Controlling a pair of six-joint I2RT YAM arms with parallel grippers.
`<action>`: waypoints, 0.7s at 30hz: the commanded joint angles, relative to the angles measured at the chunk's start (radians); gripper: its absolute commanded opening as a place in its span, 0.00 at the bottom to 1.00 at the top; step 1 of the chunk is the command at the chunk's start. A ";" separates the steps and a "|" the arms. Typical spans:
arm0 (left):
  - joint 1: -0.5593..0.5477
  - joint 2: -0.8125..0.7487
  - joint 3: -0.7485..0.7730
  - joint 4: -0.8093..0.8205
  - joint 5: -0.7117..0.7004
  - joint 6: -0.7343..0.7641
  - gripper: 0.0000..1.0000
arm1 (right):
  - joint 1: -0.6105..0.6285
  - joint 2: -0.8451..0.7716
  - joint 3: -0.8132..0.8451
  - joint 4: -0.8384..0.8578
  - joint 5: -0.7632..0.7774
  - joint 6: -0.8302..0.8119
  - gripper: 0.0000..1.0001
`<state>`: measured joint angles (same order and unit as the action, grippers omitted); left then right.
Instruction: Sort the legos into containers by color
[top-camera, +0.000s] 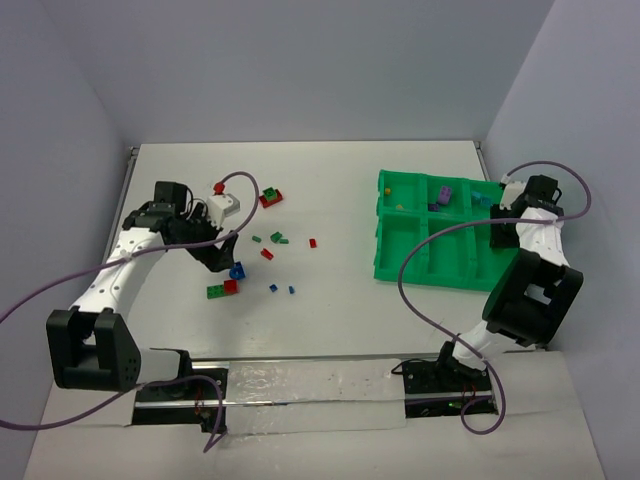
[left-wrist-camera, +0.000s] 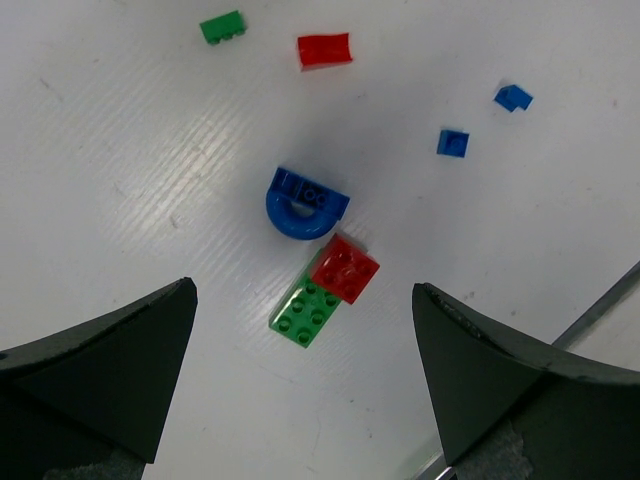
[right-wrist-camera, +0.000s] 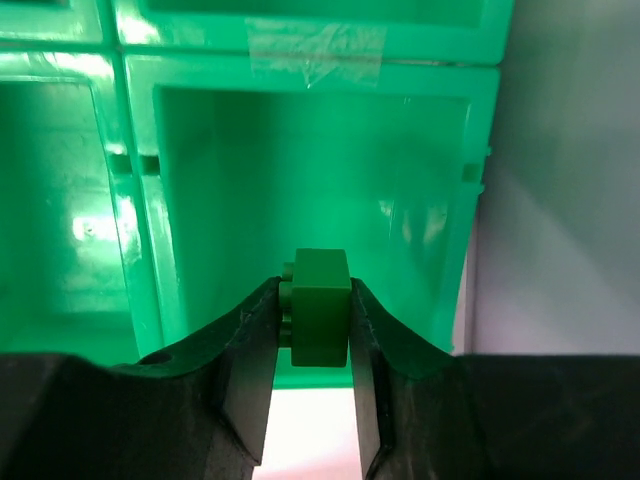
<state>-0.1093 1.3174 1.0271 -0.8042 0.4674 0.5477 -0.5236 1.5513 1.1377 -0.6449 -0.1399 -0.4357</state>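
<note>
My right gripper (right-wrist-camera: 314, 290) is opening around a small dark green lego (right-wrist-camera: 322, 305), still between its fingers above the front edge of an end compartment of the bright green tray (right-wrist-camera: 140, 230). In the top view this gripper (top-camera: 497, 228) is over the tray's right end (top-camera: 378, 230). My left gripper (left-wrist-camera: 304, 292) is open above the table, over a blue arch-shaped lego (left-wrist-camera: 300, 205), a red lego (left-wrist-camera: 345, 268) and a green plate (left-wrist-camera: 308, 312) that it touches. Its fingers (left-wrist-camera: 120, 360) hold nothing.
More loose legos lie on the table: green (left-wrist-camera: 222, 27), red (left-wrist-camera: 324, 49), two small blue ones (left-wrist-camera: 452, 142) and a red-and-green piece (top-camera: 270, 197). A purple lego (top-camera: 445, 195) lies in a back compartment. The grey wall stands close to the tray's right side.
</note>
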 joint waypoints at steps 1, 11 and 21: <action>0.045 -0.019 -0.011 -0.056 -0.028 0.123 0.99 | -0.005 -0.007 -0.014 0.039 0.008 -0.014 0.56; 0.123 -0.063 -0.093 -0.126 -0.016 0.313 0.99 | 0.023 -0.046 0.020 -0.006 -0.014 0.010 0.77; 0.134 -0.150 -0.217 -0.141 0.021 0.476 0.91 | 0.146 -0.104 0.101 -0.087 -0.081 0.076 0.93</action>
<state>0.0204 1.1969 0.8522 -0.9264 0.4325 0.9127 -0.4210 1.4993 1.1744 -0.6952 -0.1798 -0.3981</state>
